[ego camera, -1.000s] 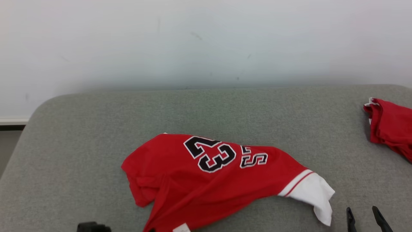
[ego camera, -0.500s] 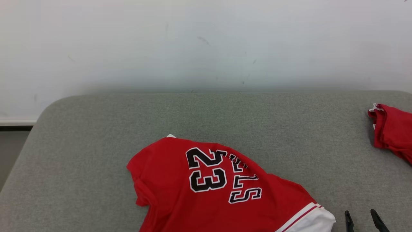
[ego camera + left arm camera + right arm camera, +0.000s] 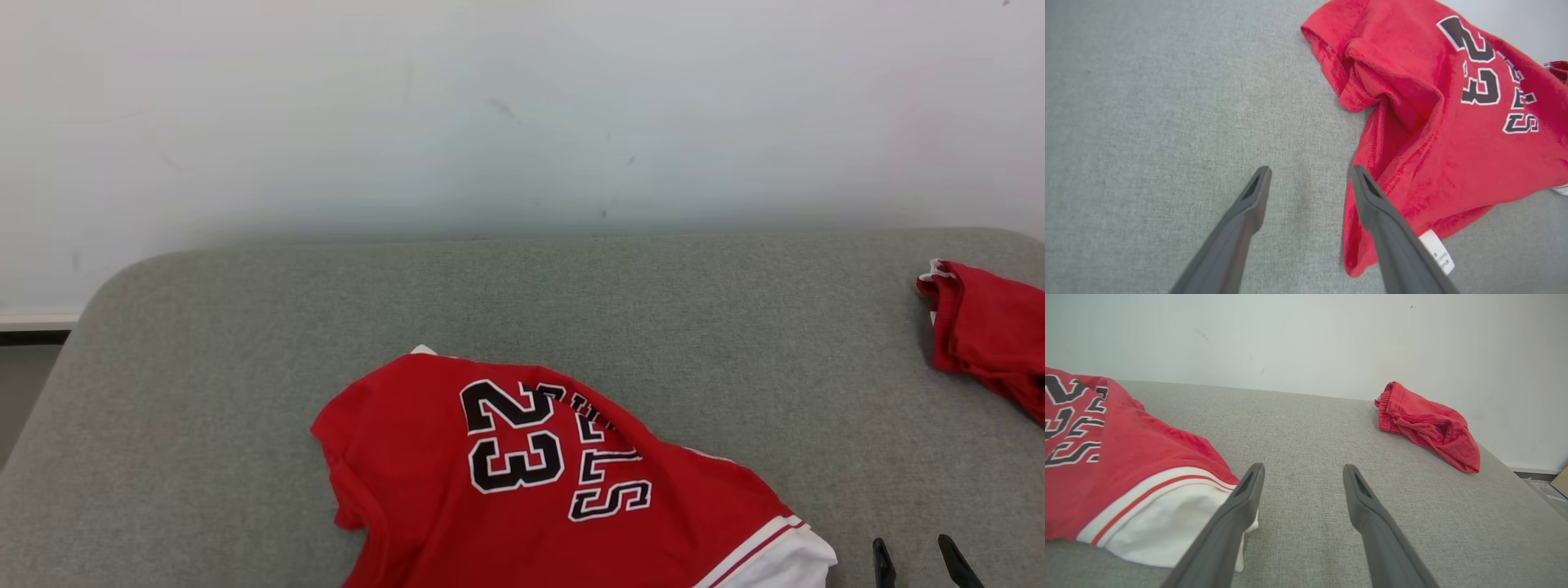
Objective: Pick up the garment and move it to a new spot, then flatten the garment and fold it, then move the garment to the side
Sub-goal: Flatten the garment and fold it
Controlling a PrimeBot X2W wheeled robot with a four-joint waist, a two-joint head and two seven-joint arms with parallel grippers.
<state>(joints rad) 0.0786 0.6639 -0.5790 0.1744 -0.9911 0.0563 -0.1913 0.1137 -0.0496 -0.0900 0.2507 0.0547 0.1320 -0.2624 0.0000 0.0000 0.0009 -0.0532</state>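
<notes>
Since a second ago, the red short-sleeved jersey (image 3: 522, 506) with black "23" lettering has slumped from a stretched ridge into a looser heap. Its number now stands squarer in the head view, though the camera has shifted a little too. It lies crumpled at the near middle of the grey fabric-covered table (image 3: 571, 294).

In the left wrist view the left gripper (image 3: 1309, 170) has its two dark fingers spread wide over bare grey fabric, with nothing between them. The jersey (image 3: 1453, 122) lies just beside one finger, which crosses its hem near the white label tag (image 3: 1437, 251); whether they touch I cannot tell.

The right gripper (image 3: 1303, 468) is also spread wide and empty. The white sleeve end of the jersey (image 3: 1118, 457) lies just beside one of its fingers. In the head view it (image 3: 913, 543) sits just beside the jersey, at the bottom edge.

A second crumpled red garment (image 3: 1427, 424) lies well apart, near the white wall (image 3: 522, 106).
</notes>
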